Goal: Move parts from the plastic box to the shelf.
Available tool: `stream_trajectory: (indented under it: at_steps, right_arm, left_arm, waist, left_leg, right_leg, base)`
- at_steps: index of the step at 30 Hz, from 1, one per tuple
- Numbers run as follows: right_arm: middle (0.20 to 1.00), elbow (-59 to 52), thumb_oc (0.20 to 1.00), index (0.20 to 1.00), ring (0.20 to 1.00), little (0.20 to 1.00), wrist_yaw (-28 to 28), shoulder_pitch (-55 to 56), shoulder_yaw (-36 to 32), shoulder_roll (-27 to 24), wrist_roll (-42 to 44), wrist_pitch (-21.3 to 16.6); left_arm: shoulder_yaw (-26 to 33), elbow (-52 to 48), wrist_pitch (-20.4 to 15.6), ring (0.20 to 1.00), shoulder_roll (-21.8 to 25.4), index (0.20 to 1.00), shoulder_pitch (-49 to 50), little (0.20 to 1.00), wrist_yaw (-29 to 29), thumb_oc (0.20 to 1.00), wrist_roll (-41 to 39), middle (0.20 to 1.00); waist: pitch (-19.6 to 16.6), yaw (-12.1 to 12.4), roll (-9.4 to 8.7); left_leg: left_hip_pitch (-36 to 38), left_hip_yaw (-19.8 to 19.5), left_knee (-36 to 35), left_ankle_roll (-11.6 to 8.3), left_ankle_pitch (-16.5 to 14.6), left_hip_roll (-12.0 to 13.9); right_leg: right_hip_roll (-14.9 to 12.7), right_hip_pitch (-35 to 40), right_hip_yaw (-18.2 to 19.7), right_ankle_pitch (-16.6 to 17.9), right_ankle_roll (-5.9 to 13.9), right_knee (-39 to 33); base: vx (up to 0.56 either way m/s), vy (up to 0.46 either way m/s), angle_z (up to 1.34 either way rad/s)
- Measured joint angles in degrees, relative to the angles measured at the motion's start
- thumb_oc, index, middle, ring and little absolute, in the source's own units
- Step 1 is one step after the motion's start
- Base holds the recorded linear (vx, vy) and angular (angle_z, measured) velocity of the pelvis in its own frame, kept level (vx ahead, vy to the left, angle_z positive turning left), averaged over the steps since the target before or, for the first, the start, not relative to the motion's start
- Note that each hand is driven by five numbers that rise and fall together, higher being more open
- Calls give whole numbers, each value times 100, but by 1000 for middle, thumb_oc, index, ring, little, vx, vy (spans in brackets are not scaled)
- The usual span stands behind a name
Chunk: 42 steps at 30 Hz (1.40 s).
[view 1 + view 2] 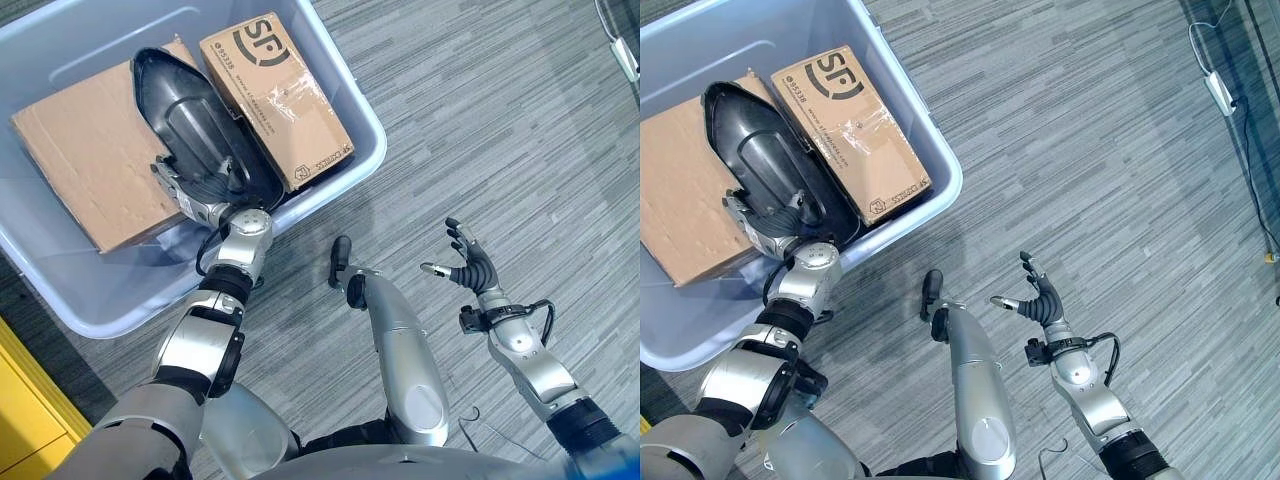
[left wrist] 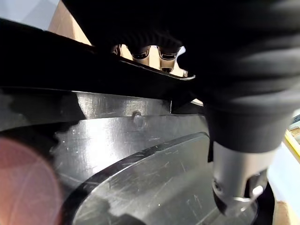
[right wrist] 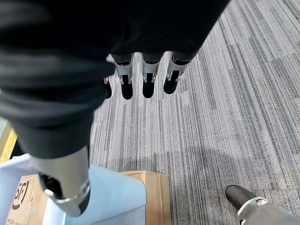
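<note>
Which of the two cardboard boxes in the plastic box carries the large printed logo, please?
The smaller cardboard box, beside the black part; the larger cardboard box is plain.

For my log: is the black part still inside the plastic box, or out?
Inside: the black part lies on cardboard boxes within the plastic box.

Black oval part [image 1: 195,120] atop cardboard boxes [image 1: 95,160] in plastic box [image 1: 360,110]

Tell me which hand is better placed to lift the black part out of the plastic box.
The left hand. It is already inside the plastic box, at the near end of the black part. The right hand hangs open over the carpet, away from the box.
</note>
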Motion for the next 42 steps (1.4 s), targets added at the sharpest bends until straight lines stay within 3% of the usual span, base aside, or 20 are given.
stream_trajectory:
  at_steps: [7, 14, 22, 26, 30, 37, 38, 39, 42]
  right_arm:
    - [1000, -39, 1000, 1000, 1000, 1000, 42, -165, -4, 0, 0, 103]
    - [1000, -109, 1000, 1000, 1000, 1000, 60, -185, 2, 0, 3, 148]
    - [1000, -109, 1000, 1000, 1000, 1000, 64, -190, 11, 0, 4, 199]
    - [1000, -156, 1000, 1000, 1000, 1000, 67, -191, 8, 0, 12, 217]
    - [1000, -190, 1000, 1000, 1000, 1000, 125, -194, -5, -7, 15, 299]
    - [1000, -245, 1000, 1000, 1000, 1000, 168, -265, -24, -62, 19, 327]
    - [1000, -465, 1000, 1000, 1000, 1000, 167, -306, -45, -160, 19, 316]
    - [1000, -525, 1000, 1000, 1000, 1000, 158, -308, -68, -170, 17, 317]
    - [1000, -442, 1000, 1000, 1000, 1000, 100, -318, -168, -171, 22, 318]
  left_arm:
    - [5, 186, 139, 1000, 12, 1000, -198, 1000, 84, 1000, -306, 1000]
    - [1, 320, -146, 1000, 12, 1000, -240, 1000, 261, 1000, -624, 1000]
    - [-72, 320, -138, 1000, -20, 1000, -261, 1000, 164, 1000, -671, 1000]
    - [-251, 321, 311, 1000, -18, 1000, -358, 1000, 144, 1000, -544, 1000]
    - [-507, 403, 1028, 1000, 41, 1000, -447, 1000, 108, 1000, -214, 1000]
    - [-575, 469, 1525, 1000, 54, 1000, -557, 1000, -16, 1000, 46, 1000]
    - [-573, 469, 1525, 398, 48, 398, -599, 398, -16, 398, 5, 398]
    - [-567, 469, 1509, 200, 42, 200, -606, 200, -18, 200, 28, 200]
    - [-576, 524, 1742, 200, 116, 200, -608, 200, -13, 200, 244, 200]
  waist:
    - [-8, 4, -12]
    - [-9, -10, -14]
    - [-15, -2, -23]
    - [-19, 12, -29]
    - [-30, 3, -42]
    - [-55, 14, -27]
    - [-63, 11, -12]
    - [-63, 19, -12]
    - [-64, 56, -11]
  left_leg:
    - [-66, 47, 4, 1, 0, -9]
    - [-71, 69, 1, 0, 0, -9]
    - [-143, 46, 5, 0, 0, -53]
    - [-143, 57, -5, 9, -1, -87]
    - [-117, 142, -13, 57, -29, -137]
    - [-98, 269, -31, 95, -50, -193]
    - [-139, 279, -17, 103, -54, -214]
    - [-144, 277, -10, 105, -55, -219]
    - [-83, 305, -49, 106, -50, -238]
  right_leg:
    - [-3, -121, 87, 1, 8, -1]
    - [-12, -165, 98, 8, -4, 39]
    - [-66, -181, 96, 8, 1, 29]
    - [-89, -180, 95, 36, 49, -37]
    - [-113, -180, 133, 111, 59, -118]
    - [-134, -290, 249, 120, 123, -124]
    - [-142, -332, 278, 157, 140, -145]
    - [-141, -335, 278, 159, 139, -143]
    - [-149, -311, 283, 165, 131, -146]
  base:
    - [2, -1, -1]
    - [0, 0, 0]
    - [-1, -11, 2]
    - [-2, -3, 1]
    - [7, 31, -3]
    - [-5, 30, -4]
    - [0, 0, 0]
    - [0, 0, 0]
    - [3, -2, -1]
